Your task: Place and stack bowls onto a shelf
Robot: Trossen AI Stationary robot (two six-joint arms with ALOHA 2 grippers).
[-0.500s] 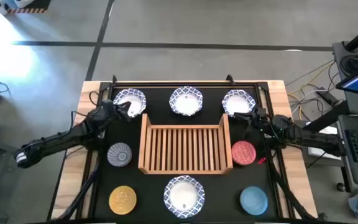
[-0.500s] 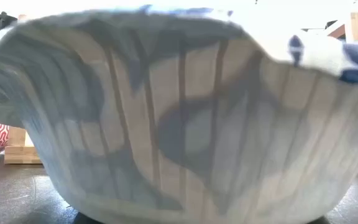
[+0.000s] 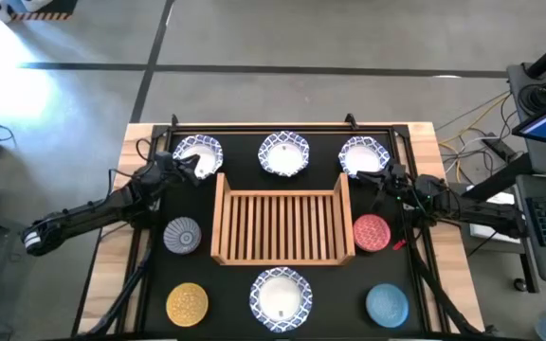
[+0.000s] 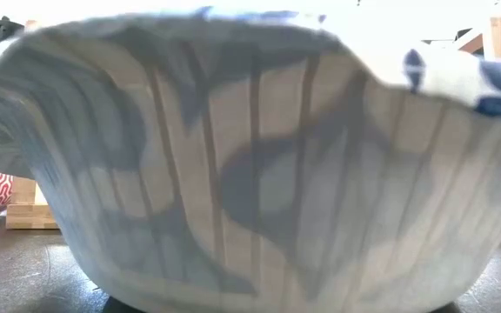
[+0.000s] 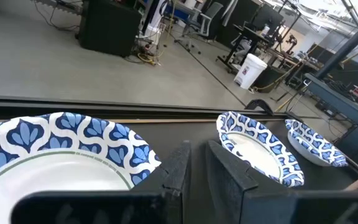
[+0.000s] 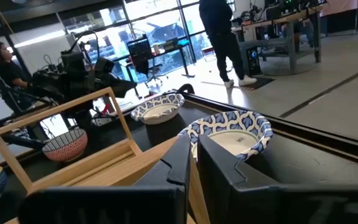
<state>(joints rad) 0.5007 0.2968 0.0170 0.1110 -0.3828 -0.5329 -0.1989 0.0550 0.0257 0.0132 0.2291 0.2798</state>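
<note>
**Empty shelf, eight bowls ringed around it**

The shelf point(image 3: 282, 225) lies in the middle of the dark surface point(image 3: 226, 303), its slatted base bare; three white blue-rimmed bowls stand in a row along its far side, the left white bowl point(image 3: 198, 154), the middle white bowl point(image 3: 283, 153) and the right white bowl point(image 3: 364, 156); a fourth white bowl point(image 3: 281, 296) sits just beyond the shelf's near edge and fills the low view; the grey-blue bowl point(image 3: 183, 235) is just beside the shelf's left wall, the red bowl point(image 3: 372, 233) just beside its right wall; the yellow bowl point(image 3: 188, 304) and the light blue bowl point(image 3: 386, 304) sit at the near corners; the left tool point(image 3: 193, 170) sits at the left white bowl's rim, fingers drawn narrow with nothing between them; the right tool point(image 3: 379, 180) is near the right white bowl, fingers pressed together, holding nothing; a person stands in the room beyond.
</note>
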